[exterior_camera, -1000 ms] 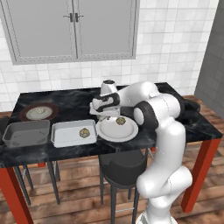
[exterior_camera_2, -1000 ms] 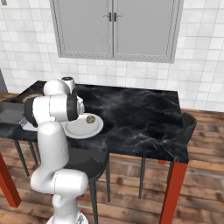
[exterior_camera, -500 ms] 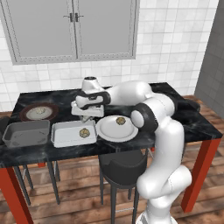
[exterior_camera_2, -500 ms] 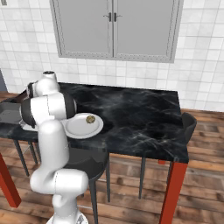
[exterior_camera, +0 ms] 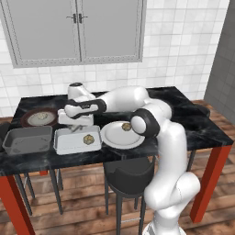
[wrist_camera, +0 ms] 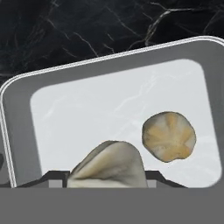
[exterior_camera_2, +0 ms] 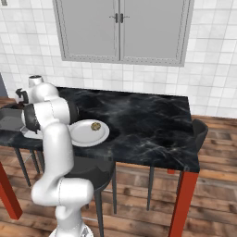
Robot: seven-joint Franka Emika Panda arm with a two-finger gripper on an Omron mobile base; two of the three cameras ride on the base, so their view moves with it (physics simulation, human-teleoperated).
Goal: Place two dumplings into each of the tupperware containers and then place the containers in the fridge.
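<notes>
claw (exterior_camera: 76, 130): held low over the lighter tray, pointing down; jaws stand part open with a dumpling clamped between the tips, as seen in the hand view
held dumpling (wrist_camera: 109, 165): pale pleated lump seated between the two finger tips, above the tray floor; contact with the floor cannot be told
lighter tray (exterior_camera: 77, 140): silvery-white tupperware container on the worktop, between the darker tray and the white plate; rim also seen from above (wrist_camera: 105, 59)
dumpling in tray (exterior_camera: 87, 139): one lies on the lighter tray's floor, right of centre in the left base view; in the hand view it sits just beside the held one (wrist_camera: 169, 136), apart from it
darker tray (exterior_camera: 27, 139): grey tupperware container, just left of the lighter tray, at the worktop's front edge
white plate (exterior_camera: 122, 134): round, just right of the lighter tray, one dumpling (exterior_camera: 126, 126) on it; same plate seen from the other side (exterior_camera_2: 88, 132) with its dumpling (exterior_camera_2: 96, 126)
brown-rimmed plate (exterior_camera: 40, 117): behind the darker tray, one dumpling (exterior_camera: 42, 116) on it
worktop (exterior_camera: 183, 114): black marbled top on red legs
arm: reaches leftward across the worktop, elbow above the white plate
stool (exterior_camera: 129, 176): dark round seat under the worktop's front edge
wall cabinet (exterior_camera: 75, 31): grey double doors, shut, on the tiled wall above
</notes>
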